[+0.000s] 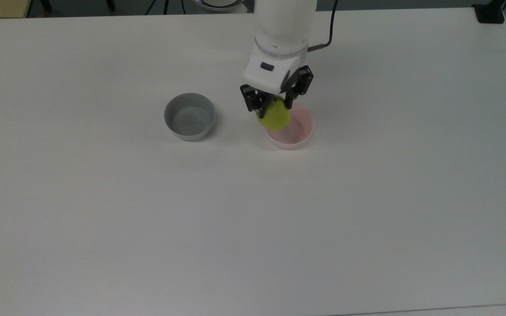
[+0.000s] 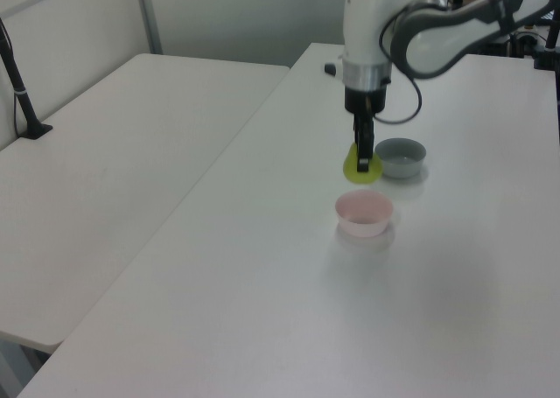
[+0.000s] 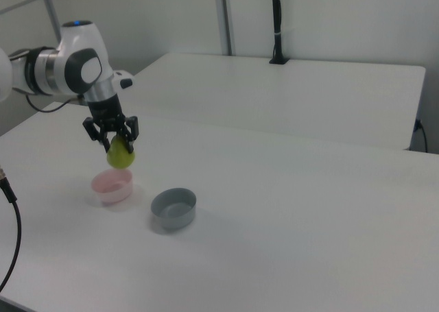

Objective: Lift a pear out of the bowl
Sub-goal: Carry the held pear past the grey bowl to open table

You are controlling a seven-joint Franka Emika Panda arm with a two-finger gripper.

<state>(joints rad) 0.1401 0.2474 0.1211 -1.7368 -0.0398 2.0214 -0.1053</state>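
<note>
The jaws are closed on the pear, one black finger on each side of its upper part. The pear hangs clear of the bowl, with its rounded yellow-green body below the fingertips. In the left view the pear sits well above the bowl, with open air between them. In the right view the pear hangs above the bowl, apart from its rim. In the top view the pear overlaps the bowl's rim on the top view's left.

The gripper points straight down from a white wrist housing. In the left view the gripper appears as a narrow dark column below the white arm. In the right view the gripper shows both fingers spread either side of the fruit.

The bowl is pale pink inside, whitish outside, and stands upright on the worktop with nothing in it. A grey bowl stands on the top view's left of it, apart from it, also upright. In the right view the grey bowl lies to the right view's right of the pink one. A black cable runs along the arm's wrist.
</note>
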